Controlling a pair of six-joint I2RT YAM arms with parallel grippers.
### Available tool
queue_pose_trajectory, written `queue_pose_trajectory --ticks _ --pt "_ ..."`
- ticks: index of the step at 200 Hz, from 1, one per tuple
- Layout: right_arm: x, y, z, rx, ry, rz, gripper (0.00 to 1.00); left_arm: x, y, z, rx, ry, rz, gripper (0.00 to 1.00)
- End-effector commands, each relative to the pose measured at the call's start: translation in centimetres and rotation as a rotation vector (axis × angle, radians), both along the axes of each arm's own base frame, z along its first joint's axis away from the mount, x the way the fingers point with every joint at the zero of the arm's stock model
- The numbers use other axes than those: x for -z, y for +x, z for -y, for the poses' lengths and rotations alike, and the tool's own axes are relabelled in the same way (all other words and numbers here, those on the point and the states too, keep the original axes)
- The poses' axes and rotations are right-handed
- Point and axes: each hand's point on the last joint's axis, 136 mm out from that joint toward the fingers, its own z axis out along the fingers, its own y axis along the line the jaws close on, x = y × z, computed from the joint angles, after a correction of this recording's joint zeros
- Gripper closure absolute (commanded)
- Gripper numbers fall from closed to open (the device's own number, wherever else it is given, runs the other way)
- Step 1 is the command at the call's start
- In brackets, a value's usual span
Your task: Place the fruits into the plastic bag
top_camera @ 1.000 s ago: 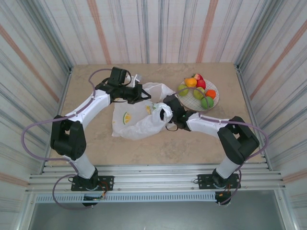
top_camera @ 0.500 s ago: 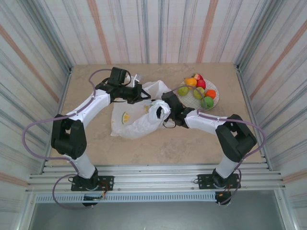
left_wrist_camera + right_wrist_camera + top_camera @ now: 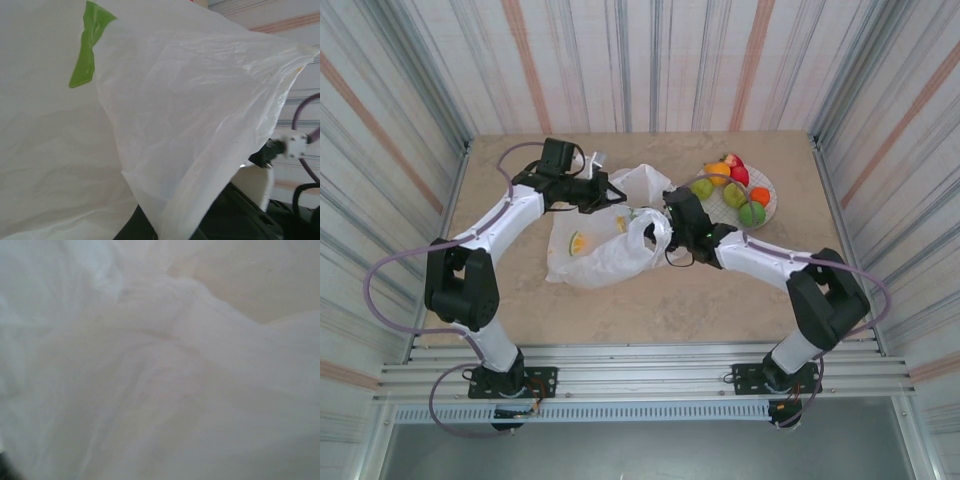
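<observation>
Plastic bag (image 3: 601,256) hides right tool (image 3: 668,226) (state unclear); left tool (image 3: 611,194) pinches its rim

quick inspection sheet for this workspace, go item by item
surface: beige stone-look tabletop
job's things: white crinkly plastic bag with lemon prints lies mid-table; small round fruits, green, orange and red, piled on the round white plate
clutter: nothing seen
grippers: left gripper shut on the bag's rim; right gripper at the bag's handle, jaws hidden by plastic
cables: purple cables loop along both arms
surroundings: striped corrugated walls; metal rail in front
</observation>
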Motion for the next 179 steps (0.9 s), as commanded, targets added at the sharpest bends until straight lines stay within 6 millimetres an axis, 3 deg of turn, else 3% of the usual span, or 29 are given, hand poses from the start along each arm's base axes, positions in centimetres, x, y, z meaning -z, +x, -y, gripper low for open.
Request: queue_pose_trajectory --ticks 1,42,97,110,131,151,164,179 --pt "0.3 -1.8 3.0 -0.039 -0.167 0.046 0.15 -0.4 -0.3 -1.0 0.005 0.024 0.028 1.00" --pt "-1.0 -3.5 7.8 -0.067 -0.336 0.111 0.16 -0.4 0.3 -2.8 0.000 0.100 0.065 1.00" --pt "-6.5 -3.9 9.7 -0.140 -0.287 0.349 0.12 -0.9 0.7 -3.7 0.042 0.081 0.086 1.00" --pt "-7.0 -3.0 12.0 -0.055 -0.357 0.358 0.11 -1.1 0.7 -3.8 0.051 0.075 0.088 1.00" --pt "-6.1 -0.9 17.7 0.137 -0.513 0.280 0.09 -1.1 0.8 -4.5 0.042 0.089 0.091 1.00" --pt "-5.2 0.1 20.7 0.204 -0.546 0.241 0.07 -0.9 0.9 -4.5 0.042 0.088 0.080 1.00" --pt "-5.5 0.4 20.4 0.178 -0.502 0.259 0.07 -0.7 0.8 -4.5 0.043 0.086 0.073 1.00" --pt "-6.6 0.0 17.7 0.068 -0.395 0.325 0.08 -0.6 0.9 -4.5 0.042 0.088 0.068 1.00"
